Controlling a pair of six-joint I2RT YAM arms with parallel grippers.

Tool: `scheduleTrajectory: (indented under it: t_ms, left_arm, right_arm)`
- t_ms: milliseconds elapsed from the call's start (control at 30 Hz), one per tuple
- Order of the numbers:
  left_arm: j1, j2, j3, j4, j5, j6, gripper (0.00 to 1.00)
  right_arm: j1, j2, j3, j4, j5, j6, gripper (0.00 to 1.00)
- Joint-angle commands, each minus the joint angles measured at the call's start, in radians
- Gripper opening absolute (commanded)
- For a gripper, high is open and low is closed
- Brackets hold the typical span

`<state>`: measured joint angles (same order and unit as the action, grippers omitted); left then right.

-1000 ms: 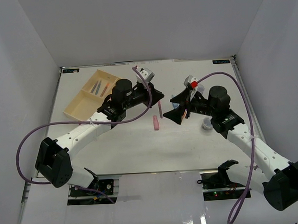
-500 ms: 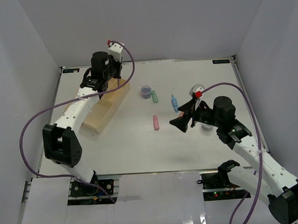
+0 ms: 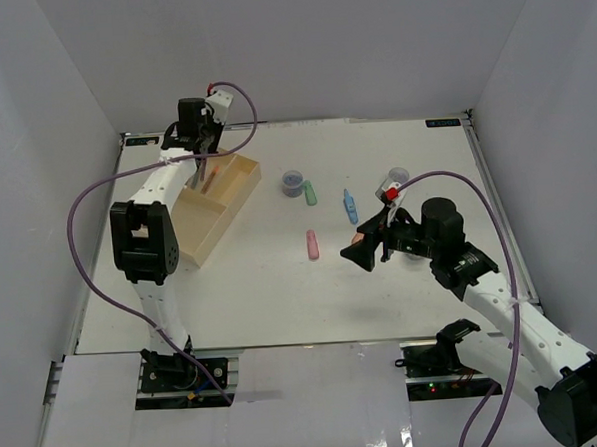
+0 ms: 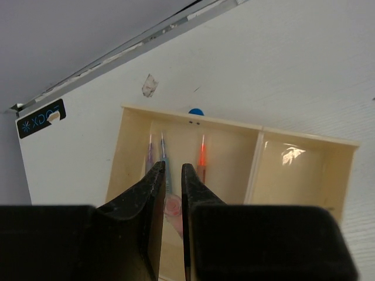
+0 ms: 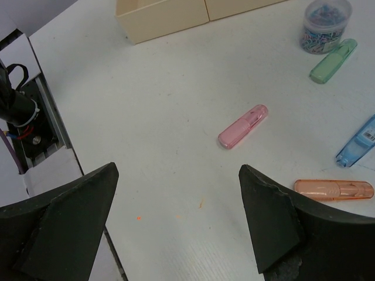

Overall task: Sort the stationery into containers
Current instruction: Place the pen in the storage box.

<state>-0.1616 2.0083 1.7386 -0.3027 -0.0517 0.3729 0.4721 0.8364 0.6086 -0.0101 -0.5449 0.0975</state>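
White table, grey walls round it. From above we see the cream tray at far left, set at an angle. The left gripper hangs over the tray's far end with its fingers pinched; from up here we cannot tell what they hold. At mid-table a jar of clips stands just beside the green marker. The blue marker lies to the right of those, apart. The pink marker lies alone, nearer the arm bases. A second jar stands just beyond the right arm. The right gripper hovers right of the pink marker, near it but not touching.

Left wrist view: the fingers are almost together, clenched on a thin pink pen, blurred, showing in the slit between them. Below it one tray compartment holds a pale purple pen and a blue-grey pen close together, and an orange pen a little apart.

Right wrist view: the claw is released, fingers spread wide with only bare table between them. We see the pink marker ahead and the orange marker close by the right-hand finger. The blue marker is at the right edge. The green marker and the jar of clips are further off, just beside each other. The tray's outer wall runs along the top.
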Motion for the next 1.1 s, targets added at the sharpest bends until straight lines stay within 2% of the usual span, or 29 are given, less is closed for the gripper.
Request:
scheduleTrajectory:
  t_ms: [0, 133, 333, 433, 467, 600, 767, 900, 1067]
  left_arm:
    - [0.027, 0.012, 0.056, -0.035, -0.005, 0.043, 0.0]
    - [0.033, 0.066, 0.065, -0.035, 0.007, 0.041, 0.0]
    - [0.037, 0.142, 0.087, -0.056, 0.0, 0.035, 0.15]
    - [0.037, 0.156, 0.093, -0.056, 0.004, 0.015, 0.31]
    - [0.037, 0.159, 0.096, -0.058, 0.004, 0.005, 0.42]
    - [0.037, 0.144, 0.102, -0.058, 0.006, -0.029, 0.59]
    - [0.037, 0.057, 0.116, -0.081, -0.01, -0.117, 0.71]
    - [0.027, -0.078, 0.087, -0.088, 0.007, -0.264, 0.81]
    - [-0.036, -0.299, -0.074, -0.101, 0.0, -0.517, 0.98]
  right_arm:
    - [-0.003, 0.013, -0.004, 0.015, 0.008, 0.001, 0.9]
    - [-0.001, 0.032, -0.001, 0.016, 0.011, -0.005, 0.9]
    - [-0.003, 0.046, 0.006, 0.015, 0.01, -0.007, 0.9]
    - [-0.003, 0.036, 0.003, 0.015, 0.01, -0.008, 0.9]
    - [-0.003, 0.033, 0.003, 0.013, 0.011, -0.008, 0.9]
    - [-0.003, 0.01, -0.007, 0.012, 0.014, -0.001, 0.9]
    - [-0.001, -0.025, -0.009, 0.012, 0.008, 0.002, 0.9]
    - [-0.003, -0.051, -0.009, 0.012, 0.029, 0.004, 0.9]
    - [-0.003, -0.086, -0.026, 0.012, 0.089, 0.015, 0.9]
